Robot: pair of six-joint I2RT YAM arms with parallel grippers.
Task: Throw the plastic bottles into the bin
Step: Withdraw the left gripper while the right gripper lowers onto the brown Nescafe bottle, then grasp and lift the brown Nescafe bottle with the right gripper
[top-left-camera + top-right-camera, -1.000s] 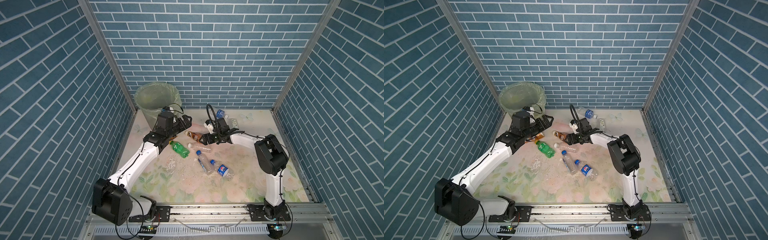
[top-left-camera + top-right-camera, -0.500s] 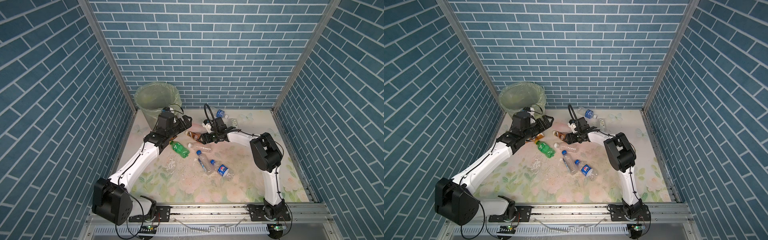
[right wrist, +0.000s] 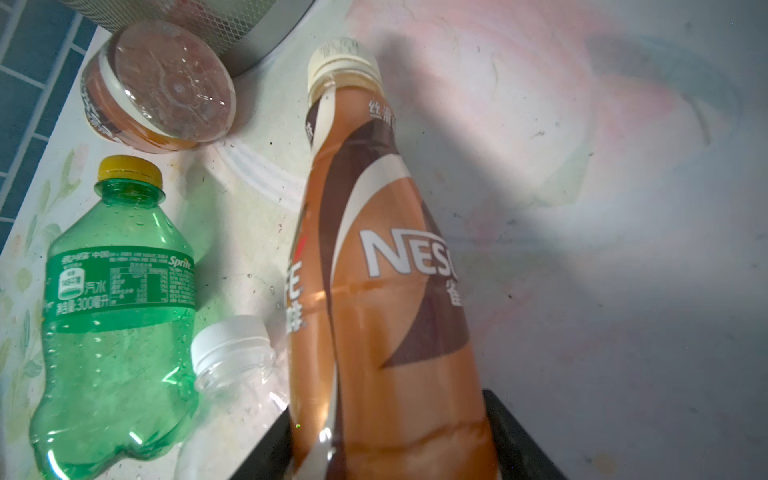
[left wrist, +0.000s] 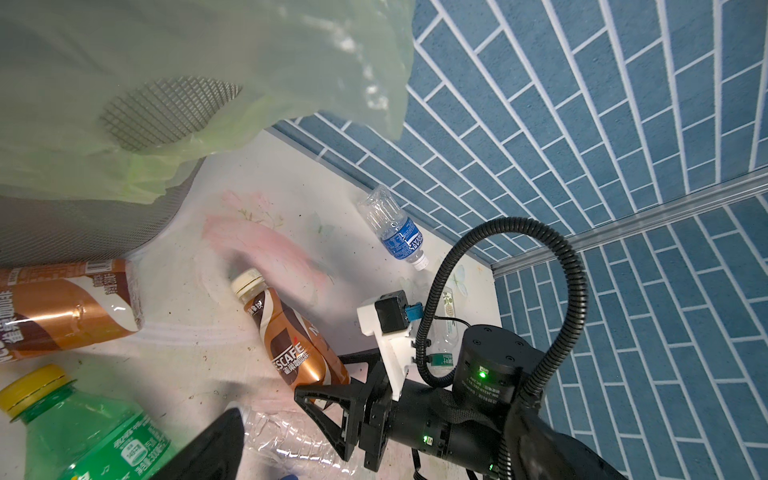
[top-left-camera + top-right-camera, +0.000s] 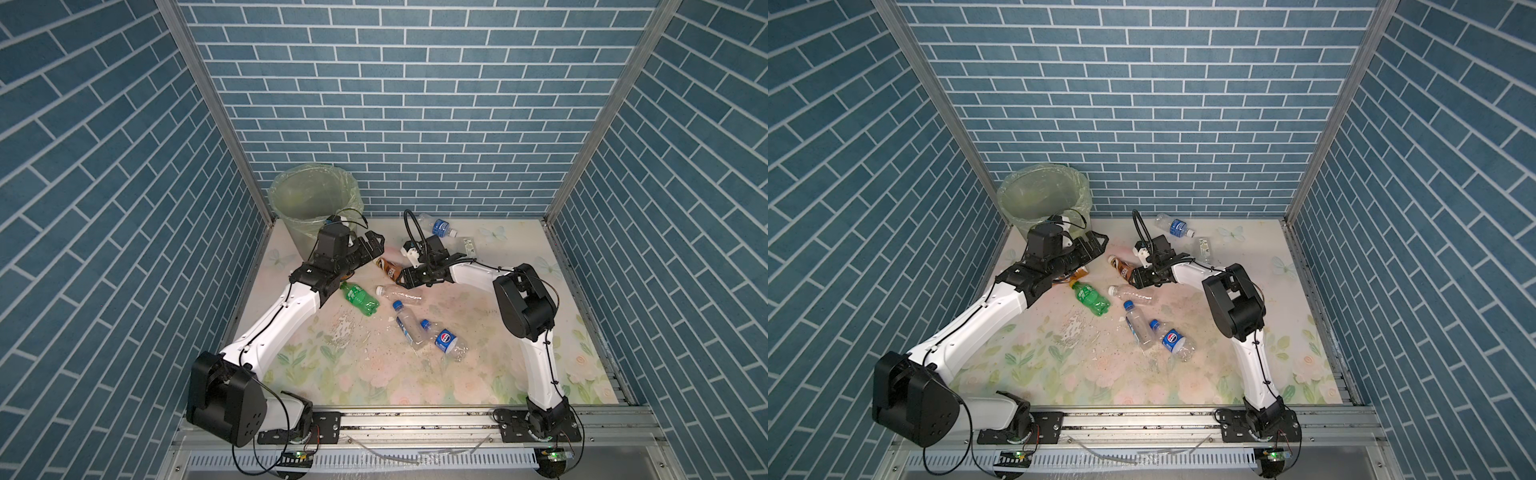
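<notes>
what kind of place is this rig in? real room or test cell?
Most likely a staged robot test booth, not a real room: brick-print wall panels framed by metal posts, a flower-print mat as the floor, and both arms bolted to a rail at the front.

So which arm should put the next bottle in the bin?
Probably the left: the right gripper clasps the brown bottle, while the left gripper is open and empty beside the bin.
</notes>
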